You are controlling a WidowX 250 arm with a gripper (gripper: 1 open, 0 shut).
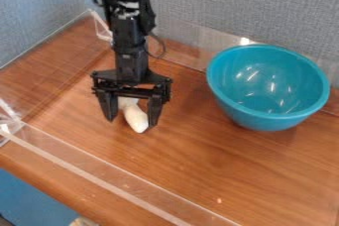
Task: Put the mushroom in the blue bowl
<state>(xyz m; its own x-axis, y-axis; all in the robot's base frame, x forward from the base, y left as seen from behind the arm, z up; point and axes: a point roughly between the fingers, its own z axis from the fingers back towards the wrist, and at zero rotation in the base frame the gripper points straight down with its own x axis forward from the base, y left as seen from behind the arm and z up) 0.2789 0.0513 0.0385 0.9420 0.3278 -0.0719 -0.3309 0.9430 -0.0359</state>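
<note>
Open pincer straddles mushroom, blue bowl off to one side

The black pincer [133, 117] is low over the wooden bench [199, 175], pointing down, its two fingers spread apart and released. The mushroom [135, 120] lies on the bench between and just beneath those fingers, its pale stem showing in the gap and reaching toward the near side of the pincer. The upper part of the mushroom is hidden behind the pincer, so its cap cannot be made out, and whether either finger touches it cannot be told.

The blue bowl [268, 88] sits upright on the bench, well apart from the pincer, on the image-right side of it and slightly farther back. Its glossy inside is visible and holds nothing but reflections of light. Behind the pincer and the bowl rises a grey textured panel [239, 7]. The dark arm [126, 17] comes down to the pincer from above.
</note>
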